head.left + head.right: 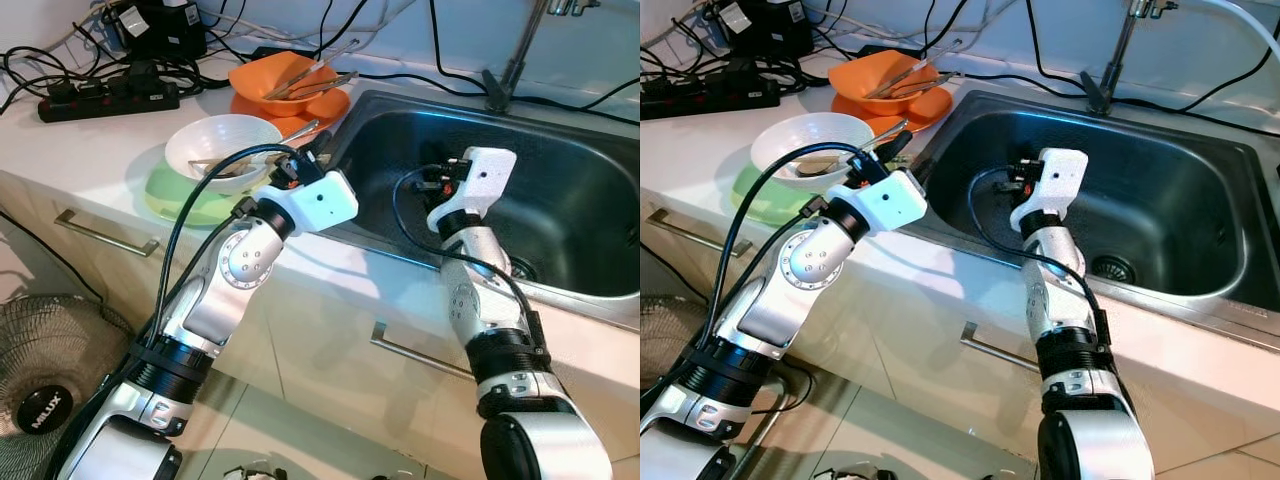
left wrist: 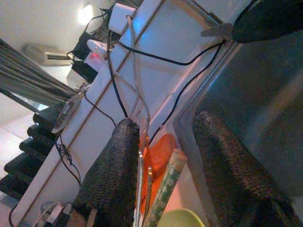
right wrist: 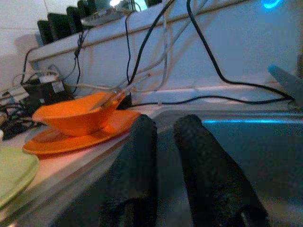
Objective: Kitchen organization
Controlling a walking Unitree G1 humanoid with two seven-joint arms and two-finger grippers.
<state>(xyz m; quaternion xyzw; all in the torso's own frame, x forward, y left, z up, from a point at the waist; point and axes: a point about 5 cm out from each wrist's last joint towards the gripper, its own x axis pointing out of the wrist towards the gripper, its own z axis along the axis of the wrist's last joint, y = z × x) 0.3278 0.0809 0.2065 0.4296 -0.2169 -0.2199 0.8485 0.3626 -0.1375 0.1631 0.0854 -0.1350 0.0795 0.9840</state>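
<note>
The left gripper (image 2: 163, 165) hangs at the counter's edge beside the sink (image 1: 560, 200), fingers spread with a wooden utensil handle between them. The right gripper (image 3: 163, 142) hovers inside the basin with its fingers a little apart, holding nothing. Just past the left one sits a white bowl (image 1: 222, 143) on a green plate (image 1: 170, 195); further back, an orange bowl (image 1: 275, 75) holding tongs rests on an orange plate (image 1: 320, 105)

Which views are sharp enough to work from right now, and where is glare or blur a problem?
Both eye views are sharp and evenly lit, with soft sheen on the sink. The left wrist view is tilted, its left pincer fingers blurred up close, with a bright lamp glare at top. The right wrist view is dim and soft, the orange bowl readable, right pincer out of focus.
</note>
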